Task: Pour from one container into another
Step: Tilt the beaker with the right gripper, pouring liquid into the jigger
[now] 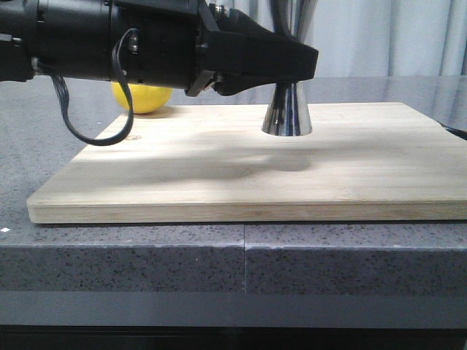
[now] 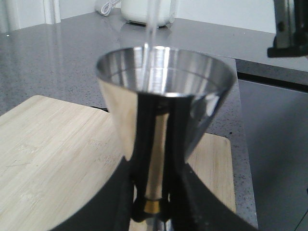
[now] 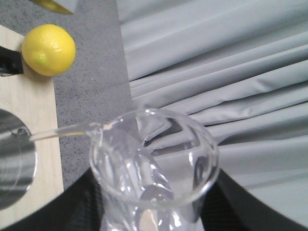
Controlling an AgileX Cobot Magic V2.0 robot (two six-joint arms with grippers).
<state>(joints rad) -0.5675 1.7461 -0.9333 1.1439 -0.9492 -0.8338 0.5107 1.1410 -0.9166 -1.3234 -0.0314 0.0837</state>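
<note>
The steel jigger (image 1: 287, 115) is held upright just above the wooden board (image 1: 219, 175), and my left gripper (image 1: 292, 64) is shut on its narrow waist. In the left wrist view the jigger's open upper cup (image 2: 166, 91) fills the middle, with the gold band (image 2: 153, 206) between my left gripper's (image 2: 154, 195) fingers. My right gripper (image 3: 154, 211) is shut on the clear glass beaker (image 3: 154, 159), which is tilted with its lip toward the jigger (image 3: 13, 168). A thin clear stream (image 3: 62, 131) runs from the lip and falls into the cup as a narrow stream (image 2: 150, 29). Neither beaker nor right gripper shows in the front view.
A yellow lemon (image 1: 142, 98) lies behind the board's left rear corner, also visible as a lemon (image 3: 48, 49) in the right wrist view. A white appliance (image 2: 147, 12) stands at the back of the grey counter (image 2: 57, 57). Grey curtains (image 3: 216, 72) hang behind.
</note>
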